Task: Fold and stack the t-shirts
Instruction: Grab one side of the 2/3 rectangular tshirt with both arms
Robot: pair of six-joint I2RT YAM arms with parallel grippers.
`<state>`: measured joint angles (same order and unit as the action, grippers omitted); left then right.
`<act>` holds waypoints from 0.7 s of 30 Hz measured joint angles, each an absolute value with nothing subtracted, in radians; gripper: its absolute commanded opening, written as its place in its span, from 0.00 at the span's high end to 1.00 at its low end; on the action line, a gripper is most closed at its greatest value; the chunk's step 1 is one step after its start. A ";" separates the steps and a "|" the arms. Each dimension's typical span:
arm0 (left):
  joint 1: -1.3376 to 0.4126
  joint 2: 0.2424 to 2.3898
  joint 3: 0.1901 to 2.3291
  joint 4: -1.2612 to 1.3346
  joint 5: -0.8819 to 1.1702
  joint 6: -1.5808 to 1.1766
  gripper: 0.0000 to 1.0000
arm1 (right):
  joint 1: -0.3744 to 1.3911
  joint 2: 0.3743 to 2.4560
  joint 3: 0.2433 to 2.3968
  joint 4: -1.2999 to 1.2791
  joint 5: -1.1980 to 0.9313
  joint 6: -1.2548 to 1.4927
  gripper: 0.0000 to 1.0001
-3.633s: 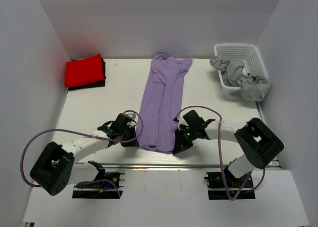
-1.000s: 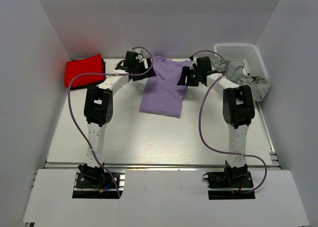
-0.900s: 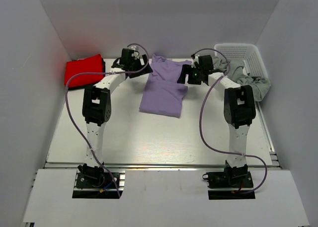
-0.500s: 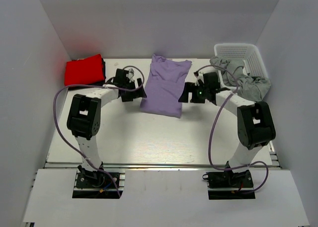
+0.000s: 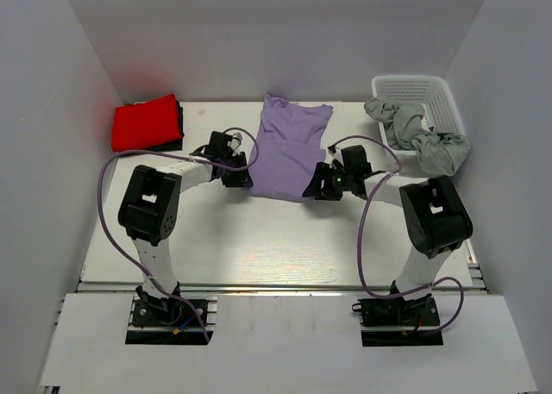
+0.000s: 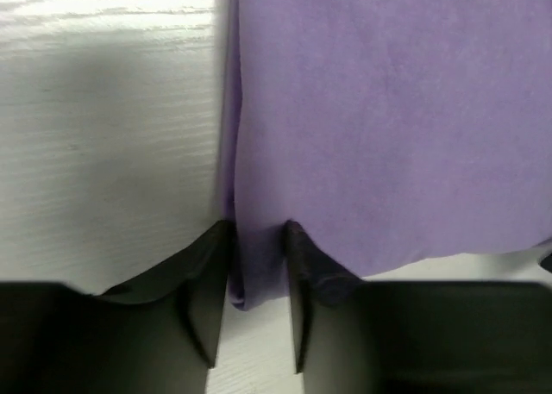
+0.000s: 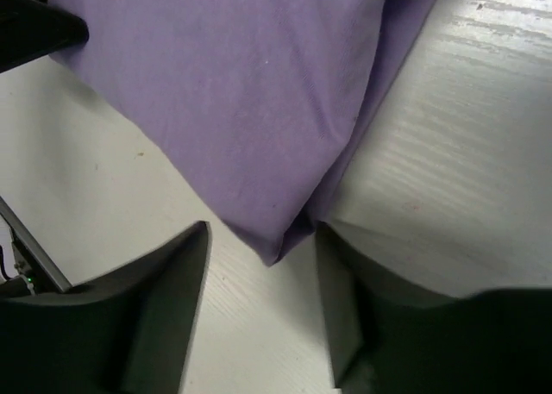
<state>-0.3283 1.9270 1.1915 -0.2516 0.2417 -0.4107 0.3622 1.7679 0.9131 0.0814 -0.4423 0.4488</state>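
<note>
A lavender t-shirt, folded in half, lies at the middle back of the table. A folded red t-shirt sits on a dark folded cloth at the back left. My left gripper is at the lavender shirt's near left corner. In the left wrist view its fingers are closing on the bunched corner between them. My right gripper is at the near right corner. In the right wrist view that corner lies between wide-apart jaws, close to the right finger and apart from the left one.
A white lattice basket stands at the back right, with grey cloth spilling over its near rim. White walls enclose the table on three sides. Purple cables loop from both arms over the near half of the table.
Both arms drew back from the shirt's far end to its near corners. The left jaws began to close onto the near left corner. The right jaws narrowed around the near right corner.
</note>
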 measured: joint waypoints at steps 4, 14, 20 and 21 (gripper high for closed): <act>-0.342 1.938 1.188 -0.246 0.242 -0.410 0.97 | 0.363 1.807 0.913 0.112 -0.443 0.489 0.73; -0.363 1.780 0.985 -0.215 0.300 -0.411 1.00 | 0.376 1.643 0.801 0.060 -0.480 0.492 1.00; -0.394 1.499 0.825 -0.280 0.441 -0.413 1.00 | 0.380 1.366 0.769 -0.091 -0.538 0.436 1.00; -0.395 1.447 0.819 -0.293 0.463 -0.413 1.00 | 0.379 1.327 0.769 -0.116 -0.552 0.426 1.00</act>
<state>-0.3954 1.4471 0.8188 -0.2932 0.4629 -0.4126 0.3790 1.3270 0.7692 -0.1158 -0.5518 0.4255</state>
